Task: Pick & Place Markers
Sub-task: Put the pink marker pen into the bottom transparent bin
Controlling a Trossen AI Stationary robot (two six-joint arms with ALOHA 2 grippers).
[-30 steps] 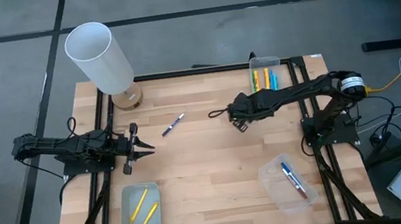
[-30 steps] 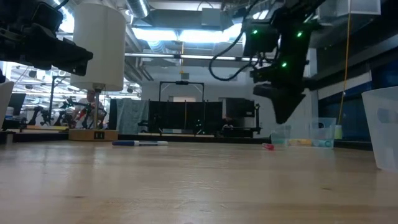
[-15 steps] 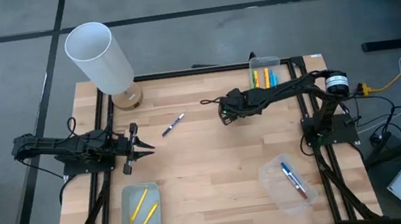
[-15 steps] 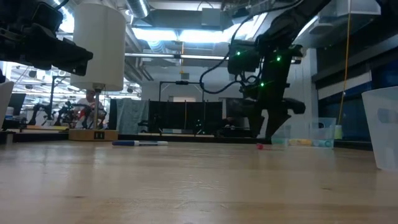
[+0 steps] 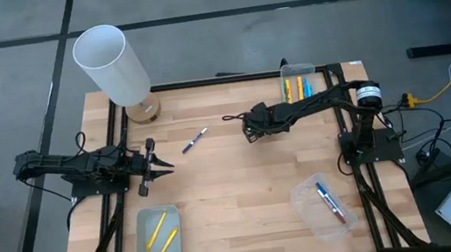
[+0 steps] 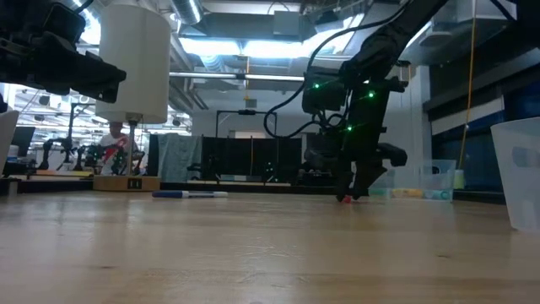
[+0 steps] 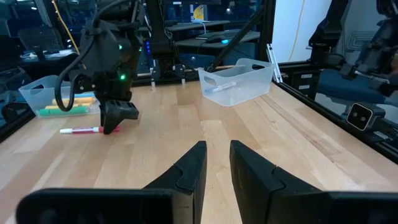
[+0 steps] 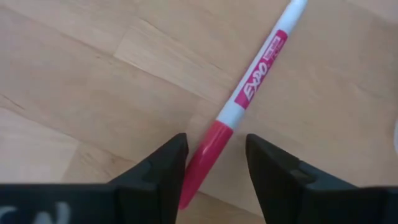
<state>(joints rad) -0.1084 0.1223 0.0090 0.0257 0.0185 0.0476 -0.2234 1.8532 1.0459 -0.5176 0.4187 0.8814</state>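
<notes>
With the right claw (image 8: 212, 165) having dropped onto the table (image 5: 243, 185), its spread fingers are now straddling the red marker (image 8: 245, 99); left claw (image 7: 216, 163) is idling, spread.

R arm stretched left toward table centre, wrist pitched down, right gripper (image 5: 246, 129) low at the surface w/ fingers (image 8: 158, 163) apart. L arm parked at left edge, left gripper (image 5: 163, 165) fingers slightly parted.
</notes>
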